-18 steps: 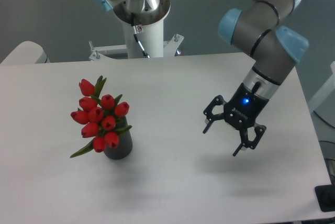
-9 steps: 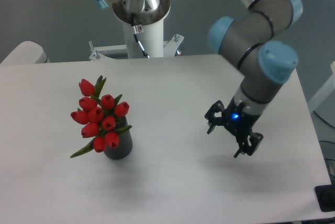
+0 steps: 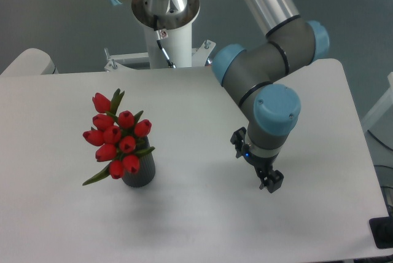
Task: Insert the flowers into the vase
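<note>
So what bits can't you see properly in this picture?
- The vase: its top and hole are hidden by the flowers.
- The flower stems: I cannot see how deep they sit inside the vase.
- The gripper: the arm's wrist covers part of it, though I can see it is open.
- The dark thing at the bottom right corner: cut off by the edge.

The worktop (image 3: 202,214) is a smooth, matt white sheet with a soft sheen. The flowers (image 3: 116,137) look like glossy red plastic or waxy buds. The vase (image 3: 140,174) is dark and matt. The arm (image 3: 270,60) has satin grey metal tubes and smooth blue plastic caps; the gripper (image 3: 263,168) is matt black.
</note>
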